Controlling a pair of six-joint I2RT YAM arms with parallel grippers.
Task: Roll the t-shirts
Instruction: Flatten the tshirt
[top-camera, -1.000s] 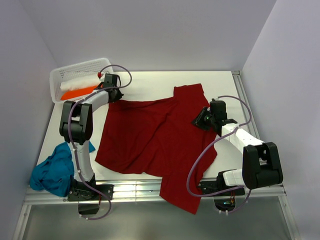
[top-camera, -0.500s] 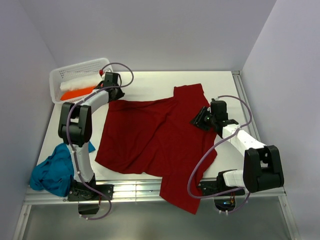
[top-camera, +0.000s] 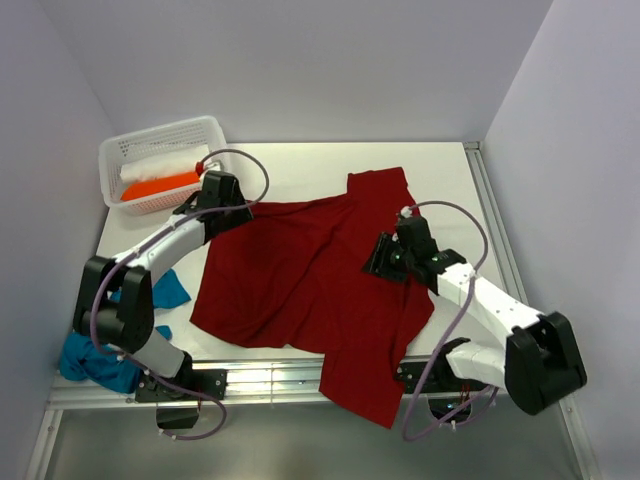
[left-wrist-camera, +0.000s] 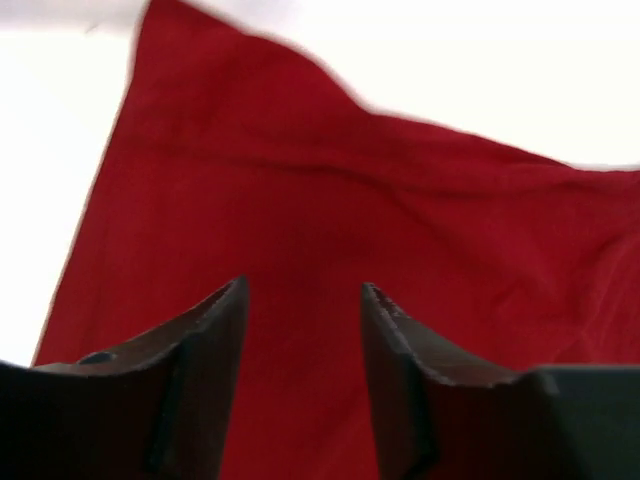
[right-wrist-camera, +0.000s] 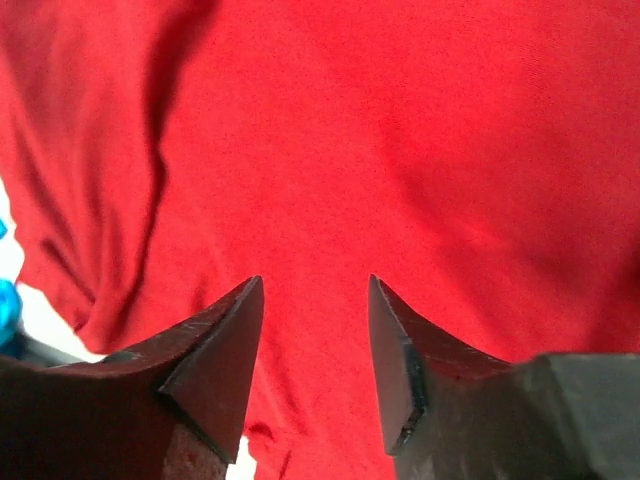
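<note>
- Top external view: dark red t-shirt (top-camera: 300, 280) lies as a rumpled sheet across the middle of the white table (top-camera: 300, 165). One part reaches toward the far edge and another hangs over the near edge.
- At that shirt's far-left corner, the left gripper (top-camera: 236, 207) sits low over the cloth, its arm stretched out across the table.
- Left wrist view: jaws parted and released, with nothing between them. Red cloth lies beneath the tips, and the shirt's edge runs diagonally at left with bare table beyond. Cannot tell whether the tips touch the cloth.
- The right gripper (top-camera: 377, 258) is over the shirt's right-hand part, just right of centre.
- Right wrist view: jaws parted and released, the gap empty. Red cloth fills nearly the whole frame, with shadowed folds at left.
- A teal-blue t-shirt (top-camera: 100, 345) is heaped at the near-left corner of the table, partly behind the left arm and just beside the red shirt's left edge.
- A white perforated basket (top-camera: 160, 135) at the far-left corner holds a white roll (top-camera: 160, 165) and an orange cloth (top-camera: 160, 187) side by side.
</note>
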